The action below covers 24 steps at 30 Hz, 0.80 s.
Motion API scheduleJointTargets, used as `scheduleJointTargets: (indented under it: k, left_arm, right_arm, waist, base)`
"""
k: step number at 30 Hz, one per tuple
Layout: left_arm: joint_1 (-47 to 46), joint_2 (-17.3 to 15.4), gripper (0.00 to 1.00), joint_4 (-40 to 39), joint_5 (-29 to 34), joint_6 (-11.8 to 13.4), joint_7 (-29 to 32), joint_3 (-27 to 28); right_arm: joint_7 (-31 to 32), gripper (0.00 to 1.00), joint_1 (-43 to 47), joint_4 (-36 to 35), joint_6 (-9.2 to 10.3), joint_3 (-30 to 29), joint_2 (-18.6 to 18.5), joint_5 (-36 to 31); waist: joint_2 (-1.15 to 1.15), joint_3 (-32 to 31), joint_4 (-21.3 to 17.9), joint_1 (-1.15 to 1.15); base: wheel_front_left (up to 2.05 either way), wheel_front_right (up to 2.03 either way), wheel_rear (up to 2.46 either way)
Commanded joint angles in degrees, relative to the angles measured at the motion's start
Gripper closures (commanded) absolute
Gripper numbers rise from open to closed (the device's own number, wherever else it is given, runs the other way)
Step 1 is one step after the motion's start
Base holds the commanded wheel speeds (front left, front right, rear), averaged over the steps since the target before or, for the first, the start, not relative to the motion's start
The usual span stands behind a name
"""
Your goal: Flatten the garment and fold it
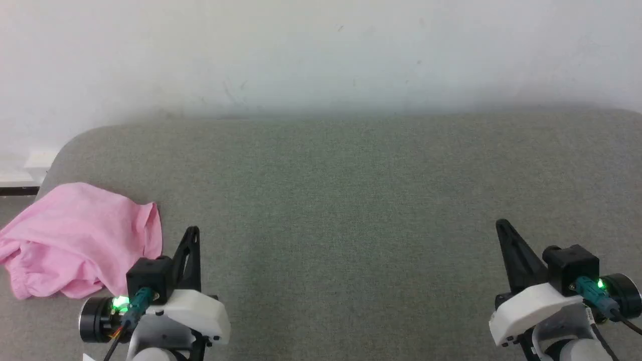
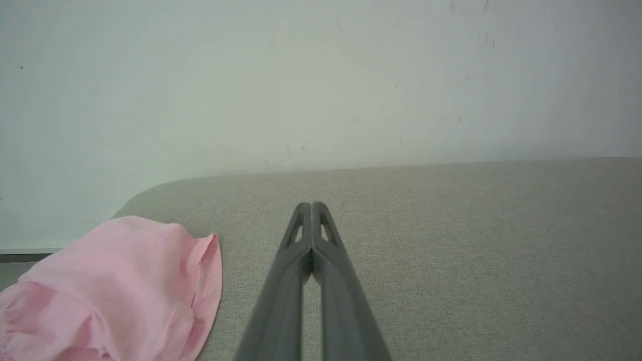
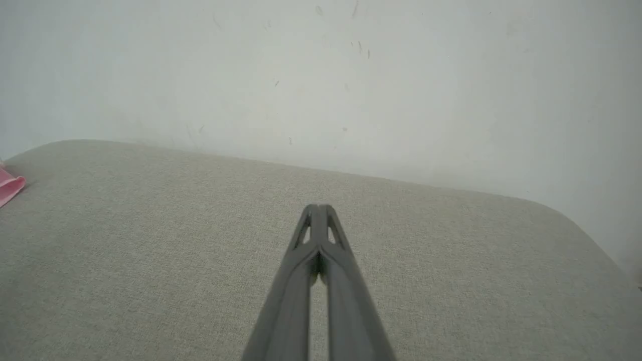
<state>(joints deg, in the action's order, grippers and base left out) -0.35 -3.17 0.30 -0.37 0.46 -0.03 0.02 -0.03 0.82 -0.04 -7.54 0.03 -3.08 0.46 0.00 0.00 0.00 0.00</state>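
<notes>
Left tool [image 1: 192, 232] and right tool [image 1: 501, 225]: both clenched, empty. Light pink shorts [image 1: 75, 240]: crumpled heap, gathered edge, at grey counter's [image 1: 351, 200] left corner.

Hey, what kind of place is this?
Likely an indoor lab or test room: a grey fabric-covered table against a bare white wall, with crumpled pink shorts near its left edge.

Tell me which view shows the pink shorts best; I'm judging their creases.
The head view: the pink shorts lie nearly whole, bunched on the grey cushion. The left wrist view crops them at its lower left; the right wrist view catches one pink tip.
</notes>
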Motion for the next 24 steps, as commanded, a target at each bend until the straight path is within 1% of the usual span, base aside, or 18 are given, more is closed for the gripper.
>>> scheduleJointTargets:
  k: [1, 19, 20, 24]
  left_arm:
    - [0.35, 0.29, 1.00, -0.30, 0.37, -0.46, 0.03, -0.02]
    - [0.35, 0.29, 1.00, -0.30, 0.37, -0.46, 0.03, -0.02]
    - [0.00, 0.00, 0.00, 0.00, 0.00, 0.00, 0.00, -0.02]
    - [-0.04, -0.02, 0.00, 0.10, -0.13, 0.34, -0.25, -0.13]
  right_arm:
    - [0.03, 1.00, -0.82, 0.04, 0.05, -0.03, 0.21, -0.46]
    - [0.03, 1.00, -0.82, 0.04, 0.05, -0.03, 0.21, -0.46]
    - [-0.01, 0.00, 0.00, 0.00, 0.00, -0.01, 0.00, 0.00]
    - [-0.26, 0.00, 0.05, -0.02, 0.00, -0.20, -0.03, 0.28]
  waist:
    - [0.00, 0.00, 0.00, 0.00]
    - [0.00, 0.00, 0.00, 0.00]
    - [0.00, 0.00, 0.00, 0.00]
    - [0.00, 0.03, 0.00, 0.00]
  base:
    - [0.00, 0.00, 0.00]
    - [0.00, 0.00, 0.00]
    - [0.00, 0.00, 0.00]
    - [0.00, 0.00, 0.00]
